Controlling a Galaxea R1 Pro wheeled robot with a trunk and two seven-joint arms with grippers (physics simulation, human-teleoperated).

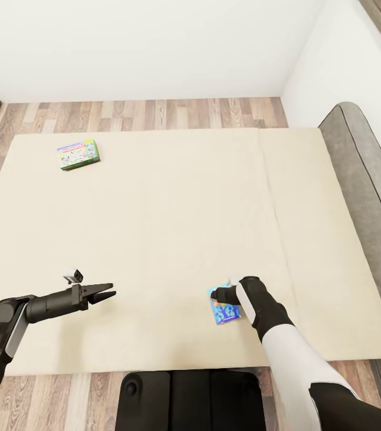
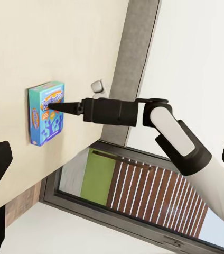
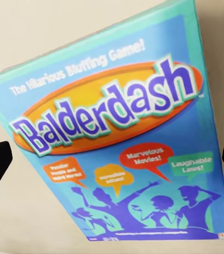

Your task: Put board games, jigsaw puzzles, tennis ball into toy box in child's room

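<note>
Games remain on the bed: right gripper wide over the blue box, left gripper wide open and empty, green-bordered box untouched

Bed: cream mattress, grey frame. Near board game: blue box, teal border, orange oval behind purple "Balderdash" lettering, red, orange and green speech bubbles, purple silhouettes. Far board game: green border, pale printed face. Floor: brown wood planks.
</note>
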